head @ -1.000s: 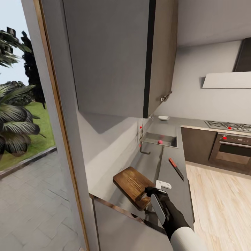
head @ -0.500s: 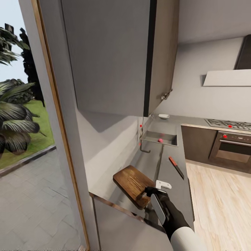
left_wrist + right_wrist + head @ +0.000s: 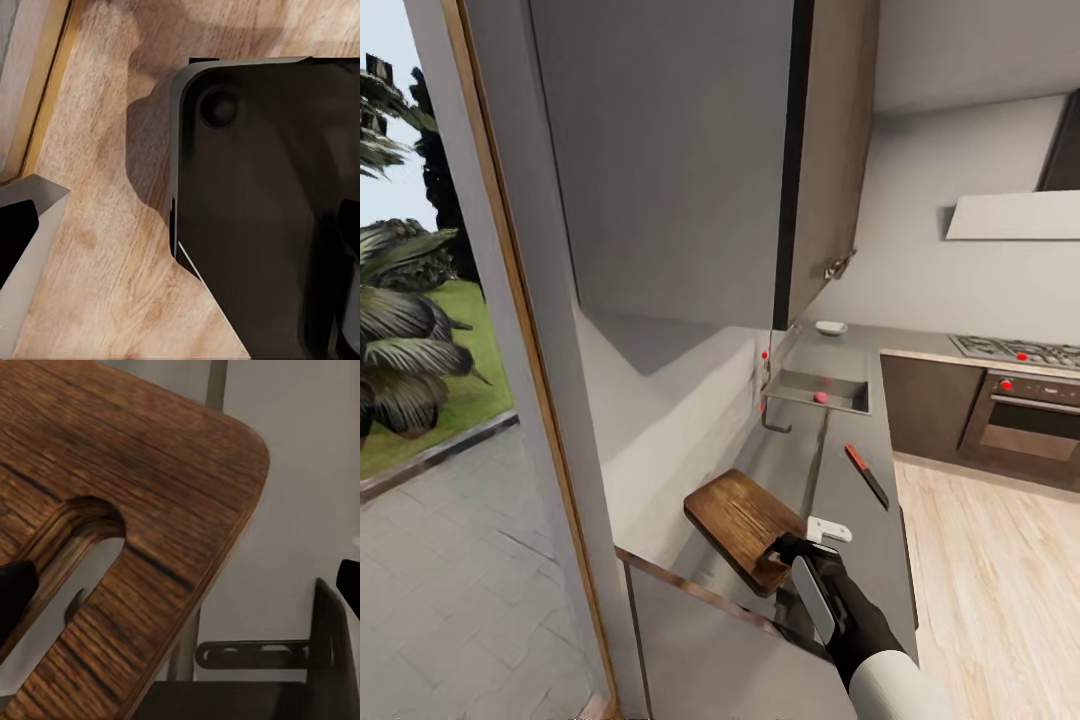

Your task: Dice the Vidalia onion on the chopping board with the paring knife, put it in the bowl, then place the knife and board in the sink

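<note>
Kitchen bench, chopping board lying at near end
Right pincer open around board's handle end; left pincer state can't tell. Paring knife lies beyond.

Right arm reaching forward from the lower edge of the head view, white forearm sleeve giving way to a black wrist. Right hand open at the near end of the chopping board (fingers at its handle slot), board lying on the counter.
</note>
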Available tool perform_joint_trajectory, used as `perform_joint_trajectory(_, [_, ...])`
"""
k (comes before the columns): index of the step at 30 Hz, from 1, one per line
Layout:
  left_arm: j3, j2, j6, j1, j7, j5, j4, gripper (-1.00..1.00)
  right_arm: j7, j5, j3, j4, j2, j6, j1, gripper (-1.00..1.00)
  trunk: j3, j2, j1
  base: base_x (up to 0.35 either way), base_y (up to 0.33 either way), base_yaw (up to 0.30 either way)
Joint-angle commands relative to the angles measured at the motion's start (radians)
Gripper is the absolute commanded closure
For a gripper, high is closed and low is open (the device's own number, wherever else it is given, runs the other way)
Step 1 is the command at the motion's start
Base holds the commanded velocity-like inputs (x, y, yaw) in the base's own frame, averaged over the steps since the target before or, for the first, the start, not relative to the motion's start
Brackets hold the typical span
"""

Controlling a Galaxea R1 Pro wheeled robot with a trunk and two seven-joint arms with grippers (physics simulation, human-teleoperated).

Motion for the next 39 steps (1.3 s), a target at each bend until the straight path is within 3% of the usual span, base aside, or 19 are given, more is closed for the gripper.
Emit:
perform_joint_trajectory(1, [0.000,0.000,-0.006,-0.001,0.000,0.001,0.002,-1.00,-0.008,-0.008,0.002,-0.001,0.000,0.003,-0.001,-1.00,-0.003,-0.002,0.000,0.000,0.000,0.000])
perform_joint_trajectory(19, [0.000,0.000,-0.006,-0.001,0.000,0.001,0.002,-1.00,-0.008,-0.008,0.002,-0.001,0.000,0.003,-0.001,-1.00,-0.026,-0.002,0.000,0.000,0.000,0.000])
perform_joint_trajectory(39, [0.000,-0.001,-0.006,0.000,0.000,0.001,0.002,-1.00,-0.009,-0.006,0.002,-0.001,0.000,0.010,-0.001,-1.00,-0.028,-0.002,0.000,0.000,0.000,0.000])
